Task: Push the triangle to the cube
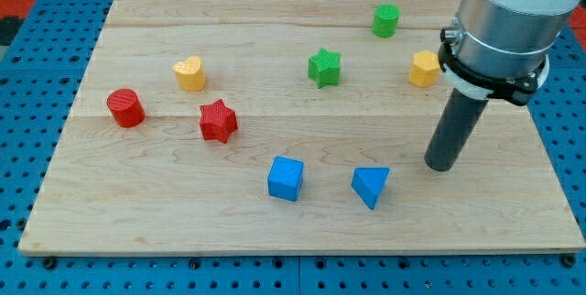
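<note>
The blue triangle (370, 186) lies on the wooden board near the view's bottom, right of centre. The blue cube (286, 178) sits to its left, about one block's width apart from it. My tip (439, 165) rests on the board to the right of the triangle and slightly above it in the view, with a small gap between them. The dark rod rises from the tip to the grey arm at the view's top right.
A red star (218, 120), a red cylinder (125, 108) and a yellow heart (189, 73) lie at the left. A green star (324, 67), a green cylinder (386, 20) and a yellow hexagon (424, 69) lie toward the top right. The board's right edge (549, 158) is near the rod.
</note>
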Motion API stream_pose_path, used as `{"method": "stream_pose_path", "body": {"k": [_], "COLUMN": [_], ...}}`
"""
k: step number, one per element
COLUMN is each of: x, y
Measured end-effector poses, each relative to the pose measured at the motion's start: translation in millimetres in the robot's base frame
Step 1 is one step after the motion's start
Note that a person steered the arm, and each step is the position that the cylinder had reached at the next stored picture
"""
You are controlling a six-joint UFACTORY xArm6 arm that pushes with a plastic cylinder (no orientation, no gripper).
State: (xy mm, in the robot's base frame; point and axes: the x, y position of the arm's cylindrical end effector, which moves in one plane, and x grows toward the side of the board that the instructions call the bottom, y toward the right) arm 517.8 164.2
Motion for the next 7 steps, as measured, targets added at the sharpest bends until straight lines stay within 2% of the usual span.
{"method": "stream_pose_path", "body": {"k": [1, 2, 3, 4, 5, 7], "x": [4.9, 39.8, 39.8, 39.8, 39.8, 39.8], "y": [2.5, 2.5, 2.5, -29.6, -95.3, -107.1]}}
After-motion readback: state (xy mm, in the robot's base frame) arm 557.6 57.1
